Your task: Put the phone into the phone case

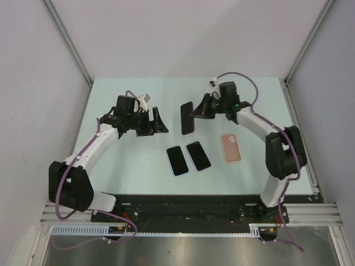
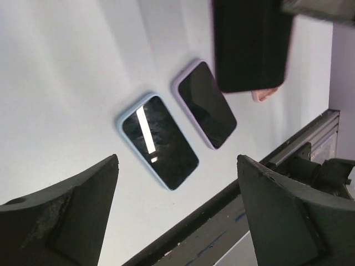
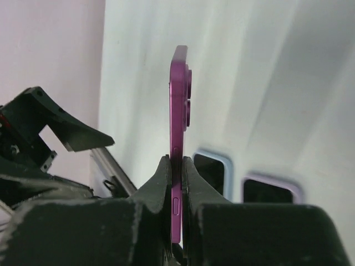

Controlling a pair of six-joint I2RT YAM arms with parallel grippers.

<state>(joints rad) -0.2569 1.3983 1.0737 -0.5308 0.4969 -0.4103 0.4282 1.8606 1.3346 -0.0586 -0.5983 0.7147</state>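
My right gripper [image 1: 201, 108] is shut on a magenta phone [image 1: 187, 117] and holds it above the table at the back centre, dark screen up. In the right wrist view the phone [image 3: 178, 105] stands edge-on between my fingertips [image 3: 177, 172]. An empty pink phone case [image 1: 231, 148] lies flat to the right. My left gripper [image 1: 152, 123] is open and empty, left of the phone. In the left wrist view [image 2: 177, 216] the held phone [image 2: 252, 47] hangs at the upper right, with the pink case [image 2: 267, 95] peeking out below it.
Two dark-screened phones lie side by side in front of the held one: one in a light-blue case [image 1: 178, 160] [image 2: 158, 141] and one in a lilac case [image 1: 198, 155] [image 2: 205, 105]. The black base rail [image 1: 188, 202] runs along the near edge. White walls enclose the table.
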